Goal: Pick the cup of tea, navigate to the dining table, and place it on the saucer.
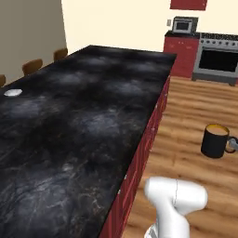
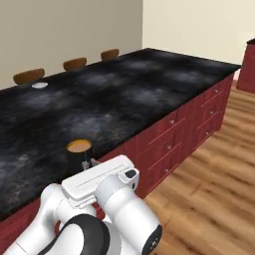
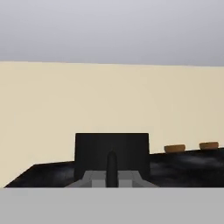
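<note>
The cup of tea [image 1: 215, 140] is a black mug with orange-brown liquid, held in the air over the wooden floor to the right of the dining table [image 1: 88, 121]. My gripper [image 1: 233, 145] is shut on its handle side at the picture's right edge. In the right base view the cup of tea [image 2: 79, 152] hangs by the near edge of the dining table [image 2: 129, 94], just above my arm. In the hand view the cup of tea [image 3: 111, 153] stands right before my gripper [image 3: 111, 178]. The white saucer [image 1: 12, 92] [image 2: 40, 85] lies at the far left edge of the tabletop.
Wooden stools [image 1: 32, 66] [image 2: 74, 63] line the table's far side. A stove [image 1: 217, 58] and a microwave [image 1: 185, 24] on a red cabinet stand at the back right. Red drawers [image 2: 174, 134] face the wooden floor [image 1: 195, 116].
</note>
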